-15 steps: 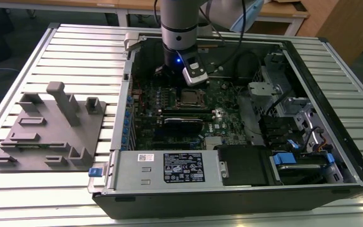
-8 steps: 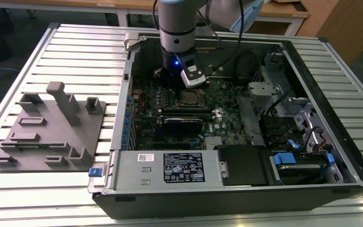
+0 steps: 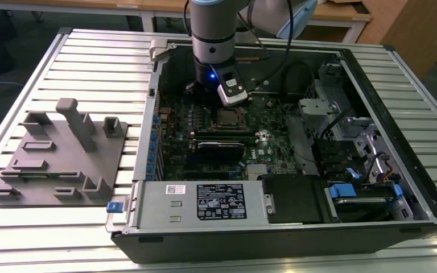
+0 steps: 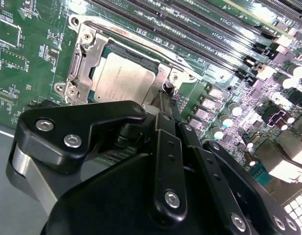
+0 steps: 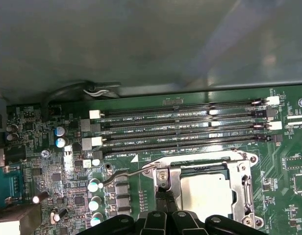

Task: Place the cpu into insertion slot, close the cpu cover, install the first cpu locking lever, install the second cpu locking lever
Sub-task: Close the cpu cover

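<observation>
Cpu (image 4: 122,83) is seen seated in the insertion slot (image 4: 75,73) of the green motherboard (image 4: 23,58), inside the open computer case (image 3: 400,142). The chip is flat and square, with a dull silver-grey top, faintly printed and evenly lit. Cpu cover (image 5: 240,188) is laid down over it as a thin bright metal frame, and the chip top is exposed through its square window. A thin wire locking lever (image 5: 126,174) is noted running from the socket corner out over the board, its bent end near a row of capacitors (image 5: 94,186). Gripper (image 4: 164,98) is held low at that same corner, with its black fingers (image 5: 162,198) drawn together to a narrow tip just beside the cover's edge; nothing is pinched. Long black memory slots (image 5: 180,129) lie just beside the socket.
</observation>
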### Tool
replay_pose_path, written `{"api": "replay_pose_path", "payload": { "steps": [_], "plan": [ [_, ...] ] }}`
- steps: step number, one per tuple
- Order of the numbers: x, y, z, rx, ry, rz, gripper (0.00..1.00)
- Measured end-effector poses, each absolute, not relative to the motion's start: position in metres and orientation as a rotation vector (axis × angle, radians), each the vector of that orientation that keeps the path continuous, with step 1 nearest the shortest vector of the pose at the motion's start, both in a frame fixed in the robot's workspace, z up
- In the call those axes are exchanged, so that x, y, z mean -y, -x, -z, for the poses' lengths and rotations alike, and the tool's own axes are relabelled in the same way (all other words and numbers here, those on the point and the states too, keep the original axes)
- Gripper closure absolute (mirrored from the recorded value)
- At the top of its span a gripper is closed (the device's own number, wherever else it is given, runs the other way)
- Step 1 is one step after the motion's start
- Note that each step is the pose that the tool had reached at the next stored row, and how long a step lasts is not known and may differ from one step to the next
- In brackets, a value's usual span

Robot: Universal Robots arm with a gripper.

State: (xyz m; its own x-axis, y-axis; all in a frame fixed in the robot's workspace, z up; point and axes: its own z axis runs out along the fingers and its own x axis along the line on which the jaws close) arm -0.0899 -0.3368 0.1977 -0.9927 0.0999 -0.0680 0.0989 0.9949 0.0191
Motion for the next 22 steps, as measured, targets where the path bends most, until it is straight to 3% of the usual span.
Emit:
{"api": "replay_pose_path", "payload": {
  "steps": [22],
  "plan": [
    [0.3368,0.0898,-0.2056,-3.068,-0.153,-0.025,0.90]
  ]
}}
